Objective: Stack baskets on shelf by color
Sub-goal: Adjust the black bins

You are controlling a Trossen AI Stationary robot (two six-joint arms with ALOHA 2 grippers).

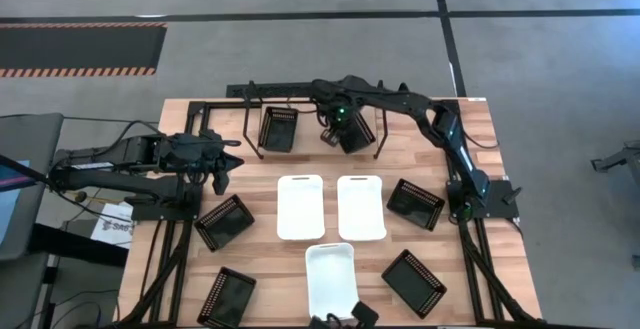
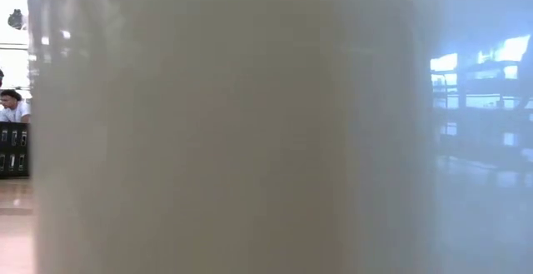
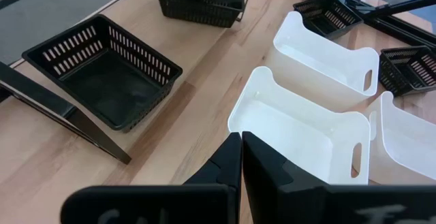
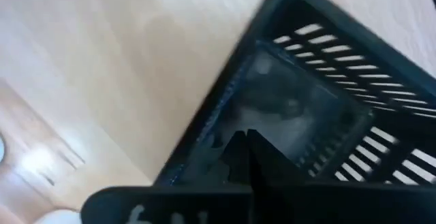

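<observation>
Baskets: two black baskets (image 1: pixel 279 128) stood in the shelf (image 1: pixel 300 114) at the far edge; others lay across the table (image 1: pixel 260 229).
Right gripper (image 1: pixel 330 135): pressed together over the shelf's right basket (image 1: pixel 355 134).
Left gripper (image 1: pixel 228 162): pressed together, left side.

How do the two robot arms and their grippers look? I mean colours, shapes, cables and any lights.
Both arms are black and built from jointed segments. The left arm has dark cables trailing from its base end. The right arm shows a small green light near its wrist. The left gripper has two flat, dark, wedge-shaped fingers; the right gripper looks the same.
</observation>
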